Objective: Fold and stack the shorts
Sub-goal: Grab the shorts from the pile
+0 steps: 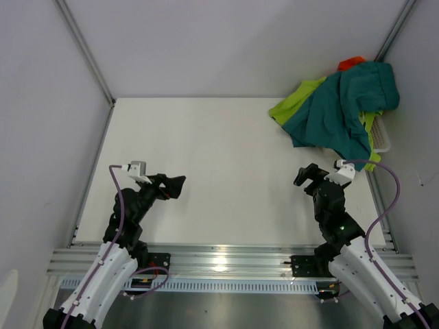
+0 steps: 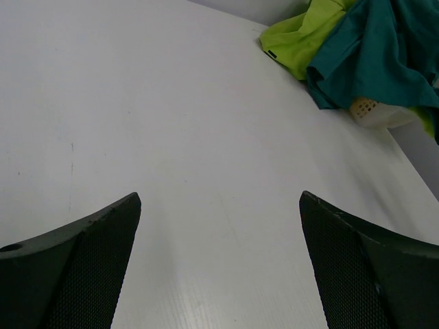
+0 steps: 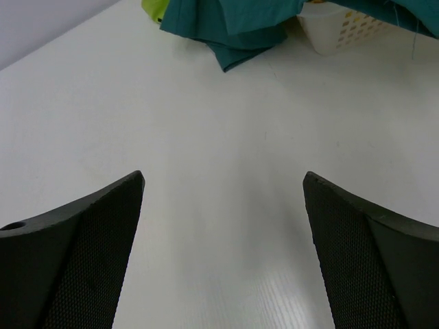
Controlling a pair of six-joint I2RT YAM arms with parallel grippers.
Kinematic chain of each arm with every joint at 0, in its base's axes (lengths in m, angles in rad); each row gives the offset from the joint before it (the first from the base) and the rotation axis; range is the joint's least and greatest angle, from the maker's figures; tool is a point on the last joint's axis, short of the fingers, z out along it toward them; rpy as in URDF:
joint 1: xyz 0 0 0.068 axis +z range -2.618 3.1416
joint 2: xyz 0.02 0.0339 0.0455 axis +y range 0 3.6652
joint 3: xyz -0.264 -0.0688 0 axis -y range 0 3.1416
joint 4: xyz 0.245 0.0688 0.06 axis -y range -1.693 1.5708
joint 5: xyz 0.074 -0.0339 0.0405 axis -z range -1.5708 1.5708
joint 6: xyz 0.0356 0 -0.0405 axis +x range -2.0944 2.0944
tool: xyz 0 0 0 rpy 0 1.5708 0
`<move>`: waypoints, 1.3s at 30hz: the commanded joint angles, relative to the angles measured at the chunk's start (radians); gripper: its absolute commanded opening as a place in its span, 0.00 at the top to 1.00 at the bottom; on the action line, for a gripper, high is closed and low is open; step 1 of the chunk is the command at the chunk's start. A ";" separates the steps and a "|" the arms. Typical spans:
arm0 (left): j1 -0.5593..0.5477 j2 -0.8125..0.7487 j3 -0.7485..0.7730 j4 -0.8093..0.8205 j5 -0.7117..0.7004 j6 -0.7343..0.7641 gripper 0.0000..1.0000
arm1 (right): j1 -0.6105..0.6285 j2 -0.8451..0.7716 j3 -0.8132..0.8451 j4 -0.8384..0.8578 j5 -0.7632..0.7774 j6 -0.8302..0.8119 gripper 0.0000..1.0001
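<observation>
The teal shorts [image 1: 343,110] hang in a heap over a white basket at the far right of the table, on top of the lime green shorts [image 1: 296,103]. Both show in the left wrist view, teal [image 2: 384,51] and lime [image 2: 305,38], and in the right wrist view, teal [image 3: 233,24] and lime [image 3: 154,8]. My left gripper [image 1: 177,186] is open and empty well above the table's near left. My right gripper [image 1: 306,175] is open and empty over the near right, well short of the heap.
The white plastic basket [image 1: 381,137] stands at the far right edge under the clothes, also in the right wrist view [image 3: 343,31]. A red-orange cloth [image 1: 351,63] peeks out behind the heap. Grey walls enclose the white table [image 1: 206,157].
</observation>
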 commanded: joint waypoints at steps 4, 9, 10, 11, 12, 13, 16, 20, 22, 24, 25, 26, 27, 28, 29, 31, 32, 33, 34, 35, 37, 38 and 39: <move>0.002 0.000 -0.003 0.058 0.041 0.026 0.01 | -0.076 0.183 0.299 -0.156 -0.041 0.011 0.00; 0.002 0.017 -0.010 0.092 0.074 0.021 0.01 | -0.265 0.527 0.694 -0.349 -0.248 -0.027 0.01; 0.002 0.017 -0.011 0.092 0.078 0.018 0.01 | -0.327 0.570 0.801 -0.363 -0.280 -0.032 0.00; 0.002 0.017 -0.008 0.092 0.086 0.018 0.01 | -0.355 0.615 0.850 -0.379 -0.308 -0.030 0.01; 0.002 0.017 -0.011 0.094 0.090 0.018 0.01 | -0.377 0.655 0.890 -0.406 -0.328 -0.026 0.01; 0.002 0.011 -0.013 0.095 0.093 0.017 0.01 | -0.409 0.717 0.923 -0.405 -0.332 -0.023 0.00; 0.002 0.003 -0.016 0.095 0.095 0.015 0.01 | -0.420 0.791 0.999 -0.370 -0.306 -0.026 0.01; 0.002 0.000 -0.020 0.094 0.098 0.015 0.01 | -0.458 0.945 1.154 -0.374 -0.198 -0.049 0.01; 0.002 0.002 -0.022 0.094 0.100 0.017 0.01 | -0.472 1.012 1.193 -0.364 -0.185 -0.062 0.01; 0.002 0.003 -0.020 0.089 0.098 0.017 0.01 | -0.494 1.060 1.248 -0.350 -0.168 -0.069 0.01; 0.002 0.005 -0.020 0.091 0.098 0.017 0.01 | -0.498 1.083 1.268 -0.350 -0.159 -0.076 0.01; 0.002 0.006 -0.020 0.092 0.100 0.015 0.01 | -0.504 1.122 1.291 -0.359 -0.142 -0.087 0.01; 0.002 0.006 -0.022 0.094 0.101 0.015 0.01 | -0.517 1.135 1.327 -0.363 -0.119 -0.093 0.02; 0.002 0.008 -0.020 0.100 0.101 0.014 0.01 | -0.527 1.146 1.342 -0.370 -0.121 -0.099 0.02; 0.002 0.014 -0.023 0.106 0.101 0.014 0.01 | -0.537 1.150 1.351 -0.377 -0.121 -0.101 0.02; 0.002 0.025 -0.017 0.112 0.101 0.011 0.01 | -0.549 1.147 1.359 -0.373 -0.107 -0.110 0.02; 0.002 0.029 -0.023 0.117 0.106 0.012 0.01 | -0.549 1.147 1.360 -0.357 -0.090 -0.119 0.04; 0.002 0.043 -0.022 0.112 0.109 0.015 0.01 | -0.549 1.152 1.365 -0.353 -0.089 -0.135 0.04; 0.002 0.049 -0.019 0.106 0.103 0.017 0.01 | -0.551 1.158 1.371 -0.345 -0.085 -0.141 0.05; 0.002 0.048 -0.017 0.094 0.100 0.017 0.01 | -0.551 1.166 1.372 -0.340 -0.082 -0.147 0.06; 0.002 0.045 -0.020 0.098 0.103 0.017 0.01 | -0.560 1.204 1.380 -0.331 -0.085 -0.145 0.06; 0.002 0.043 -0.023 0.100 0.104 0.015 0.01 | -0.563 1.221 1.395 -0.330 -0.098 -0.144 0.08; 0.002 0.039 -0.025 0.104 0.104 0.012 0.01 | -0.564 1.236 1.403 -0.321 -0.102 -0.142 0.10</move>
